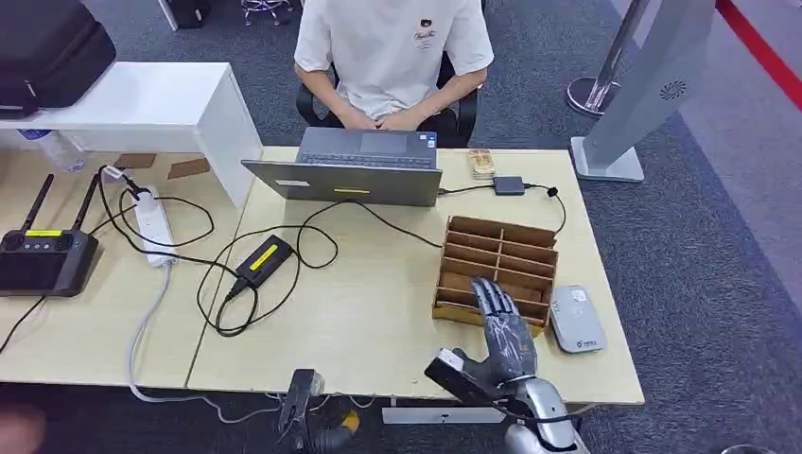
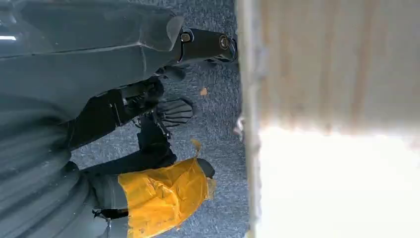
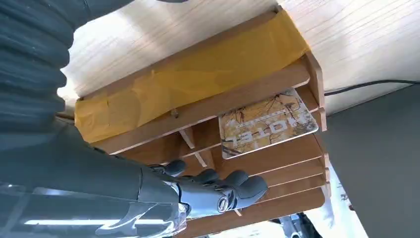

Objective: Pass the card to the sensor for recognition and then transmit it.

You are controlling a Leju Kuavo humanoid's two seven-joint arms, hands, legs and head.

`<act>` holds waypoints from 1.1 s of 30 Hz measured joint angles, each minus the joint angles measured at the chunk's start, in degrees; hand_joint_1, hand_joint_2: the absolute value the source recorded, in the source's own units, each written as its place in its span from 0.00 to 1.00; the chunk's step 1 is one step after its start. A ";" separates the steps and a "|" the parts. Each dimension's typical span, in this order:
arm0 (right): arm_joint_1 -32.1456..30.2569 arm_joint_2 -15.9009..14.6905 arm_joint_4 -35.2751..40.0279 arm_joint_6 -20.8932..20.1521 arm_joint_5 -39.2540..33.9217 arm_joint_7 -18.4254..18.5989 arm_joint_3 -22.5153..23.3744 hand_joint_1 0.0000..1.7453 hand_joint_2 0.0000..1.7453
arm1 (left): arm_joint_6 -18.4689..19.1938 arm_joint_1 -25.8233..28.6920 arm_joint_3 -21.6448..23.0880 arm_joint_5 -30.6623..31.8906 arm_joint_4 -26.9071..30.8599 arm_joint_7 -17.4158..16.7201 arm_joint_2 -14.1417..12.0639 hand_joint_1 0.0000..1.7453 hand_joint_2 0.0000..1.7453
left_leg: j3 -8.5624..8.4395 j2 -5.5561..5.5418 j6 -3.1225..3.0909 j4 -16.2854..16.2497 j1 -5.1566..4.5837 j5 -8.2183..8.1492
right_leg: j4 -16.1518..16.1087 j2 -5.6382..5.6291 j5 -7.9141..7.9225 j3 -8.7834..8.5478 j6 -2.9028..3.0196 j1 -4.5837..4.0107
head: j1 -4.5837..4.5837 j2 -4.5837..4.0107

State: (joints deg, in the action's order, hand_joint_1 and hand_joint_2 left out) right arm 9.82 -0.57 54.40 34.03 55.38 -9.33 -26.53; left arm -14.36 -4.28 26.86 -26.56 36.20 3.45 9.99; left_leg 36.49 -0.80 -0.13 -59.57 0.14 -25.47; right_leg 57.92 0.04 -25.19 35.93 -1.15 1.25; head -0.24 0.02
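1. Head view, tabletop (image 1: 378,312): light wood, with a person (image 1: 392,47) in a white shirt seated at its far edge behind a grey laptop (image 1: 355,170).
2. Card rack (image 1: 496,270): slotted wooden rack near the tabletop's right edge, slots running left to right, its front wall faced with yellow tape.
3. Card (image 3: 267,124): rectangular, printed with a tan branch pattern and the word HOTEL, as the right wrist view shows. It lies in one slot of the rack, leaning against a divider, long axis along the slot, one short end close to the rack's side wall.
4. Sensor (image 1: 577,319): small white and grey pad lying flat just beside the rack, at the right edge of the tabletop, long axis pointing from the near edge to the far edge.
5. Right hand (image 1: 506,331): low at the near side of the rack, fingers (image 3: 233,186) extended, slightly apart and holding nothing; in the right wrist view they sit in front of the rack's slots, beside the card and clear of it.
6. Left hand (image 1: 301,402): low, below the near edge of the tabletop; whether its fingers are apart or closed cannot be told.
7. Other items: black power adapter (image 1: 263,260) with a yellow label and looped cable at mid-tabletop; white power strip (image 1: 153,222) and a black remote controller (image 1: 45,255) on the adjoining tabletop to the left; small black hub (image 1: 509,185) near the far edge.
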 joint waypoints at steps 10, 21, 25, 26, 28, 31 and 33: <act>1.39 0.96 -1.07 -0.07 -0.90 -0.07 -0.55 0.00 1.00 | -0.15 -0.45 0.00 -0.22 -0.35 -0.35 0.29 0.00 1.00 | 0.00 0.00 0.00 0.00 0.00 0.01 | 0.01 0.00 0.00 0.00 0.00 0.00 | 0.02 0.00; 2.02 1.38 -0.92 -0.59 -1.40 0.28 -1.23 0.98 1.00 | -0.50 -0.75 0.00 -0.39 -0.57 -0.35 0.61 0.00 1.00 | 0.00 0.00 0.00 0.00 0.00 0.00 | 0.01 0.00 0.00 0.00 0.00 0.00 | 0.02 0.00; 2.05 1.38 -0.55 -1.01 -1.57 0.50 -1.40 1.00 1.00 | -0.44 -0.74 0.00 -0.52 -0.57 -0.35 0.61 0.00 1.00 | -0.01 0.01 0.00 0.00 0.00 0.00 | 0.01 -0.01 0.00 0.00 0.00 -0.01 | 0.02 0.00; 2.08 1.38 -0.33 -1.29 -1.77 0.44 -1.44 1.00 1.00 | -0.42 -0.74 0.00 -0.52 -0.57 -0.35 0.61 0.00 1.00 | -0.02 0.02 0.01 0.00 0.00 0.00 | 0.01 -0.02 0.00 0.00 0.00 -0.01 | 0.00 0.00; 2.13 1.38 -0.11 -1.29 -2.10 0.13 -1.49 1.00 1.00 | -0.33 -0.74 0.00 -0.66 -0.57 -0.35 0.61 0.00 1.00 | -0.03 0.01 0.01 0.00 0.00 0.00 | 0.01 -0.02 0.00 0.00 0.00 -0.01 | 0.00 0.00; 2.18 1.38 0.28 -1.51 -2.60 -0.15 -1.49 1.00 1.00 | -0.33 -0.74 0.00 -0.85 -0.57 -0.35 0.61 0.00 1.00 | -0.04 0.02 0.01 0.00 0.00 0.00 | 0.01 -0.02 0.00 -0.01 0.00 -0.01 | 0.00 0.00; 2.15 1.36 0.50 -1.66 -3.16 -0.44 -1.49 1.00 1.00 | -0.33 -0.73 0.00 -0.92 -0.57 -0.33 0.61 0.00 1.00 | -0.04 0.01 0.01 0.00 0.00 0.00 | 0.01 -0.02 0.00 -0.01 0.00 -0.01 | 0.02 0.00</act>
State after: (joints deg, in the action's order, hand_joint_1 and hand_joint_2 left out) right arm 11.97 0.79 54.90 32.37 52.22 -9.77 -28.02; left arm -14.69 -5.01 26.86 -27.47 35.63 3.12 10.60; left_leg 36.45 -0.78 -0.12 -59.57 0.15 -25.47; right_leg 57.93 0.03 -25.19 35.93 -1.14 1.24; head -0.22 0.02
